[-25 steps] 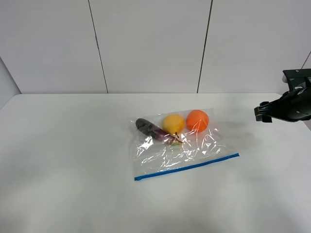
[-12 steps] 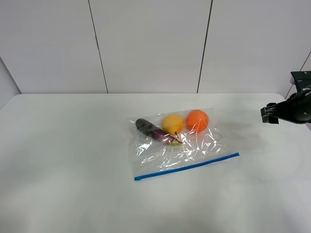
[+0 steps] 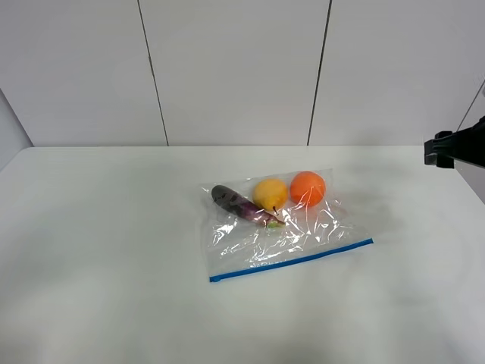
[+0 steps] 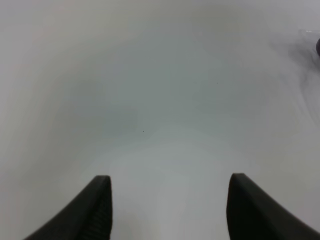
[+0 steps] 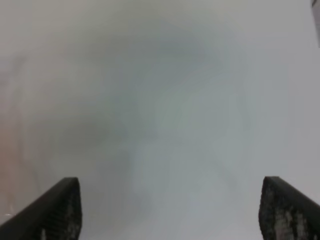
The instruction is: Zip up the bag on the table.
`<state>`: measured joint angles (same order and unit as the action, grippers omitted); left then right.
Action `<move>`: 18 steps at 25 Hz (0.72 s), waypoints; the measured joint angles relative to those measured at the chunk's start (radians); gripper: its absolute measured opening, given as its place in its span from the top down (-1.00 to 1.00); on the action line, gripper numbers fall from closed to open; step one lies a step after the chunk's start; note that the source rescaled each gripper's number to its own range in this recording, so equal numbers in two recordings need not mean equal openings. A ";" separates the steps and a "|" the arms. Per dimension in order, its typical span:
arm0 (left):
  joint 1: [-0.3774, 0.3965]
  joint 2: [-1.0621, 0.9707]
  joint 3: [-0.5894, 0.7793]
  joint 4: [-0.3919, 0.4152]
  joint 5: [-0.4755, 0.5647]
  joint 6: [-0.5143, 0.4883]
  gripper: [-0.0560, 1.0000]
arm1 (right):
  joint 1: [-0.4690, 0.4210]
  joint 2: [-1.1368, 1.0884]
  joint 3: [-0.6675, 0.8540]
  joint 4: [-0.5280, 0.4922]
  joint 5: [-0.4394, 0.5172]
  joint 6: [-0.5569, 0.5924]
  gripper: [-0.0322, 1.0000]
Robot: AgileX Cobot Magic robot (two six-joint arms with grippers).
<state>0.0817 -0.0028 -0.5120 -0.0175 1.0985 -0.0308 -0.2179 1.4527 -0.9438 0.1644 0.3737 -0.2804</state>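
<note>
The bag [image 3: 284,227] lies flat in the middle of the table [image 3: 98,250], clear and crinkly, its blue zip strip [image 3: 292,261] along the near edge. Through the plastic I see an eggplant [image 3: 236,203], a yellow fruit [image 3: 270,193] and an orange [image 3: 308,188]. My right gripper [image 3: 441,150] hangs at the far right edge of the high view, well away from the bag. In the right wrist view that gripper [image 5: 170,182] is open wide over bare white table. My left gripper [image 4: 170,179] is open too, nothing between its fingers; it is out of the high view.
A white panelled wall [image 3: 235,68] stands behind the table's back edge. The table's surface is plain white all around the bag.
My right arm has drawn back to the right and a little upward, nearly leaving the high view. The bag has not moved.
</note>
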 joint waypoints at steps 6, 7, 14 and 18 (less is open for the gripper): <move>0.000 0.000 0.000 0.000 0.000 0.000 -0.16 | 0.000 -0.154 0.000 0.000 0.067 0.024 -0.91; 0.000 0.000 0.000 0.000 0.000 0.000 -0.16 | 0.000 -0.176 0.000 0.000 0.082 0.025 -0.91; 0.000 0.000 0.000 0.000 0.000 0.000 -0.16 | 0.000 -0.325 0.000 0.000 0.139 0.050 -0.91; 0.000 0.000 0.000 0.000 0.000 0.000 -0.16 | 0.000 -0.419 0.000 0.001 0.146 0.073 -0.91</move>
<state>0.0817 -0.0028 -0.5120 -0.0175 1.0985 -0.0311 -0.2179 1.0338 -0.9438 0.1655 0.5198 -0.2076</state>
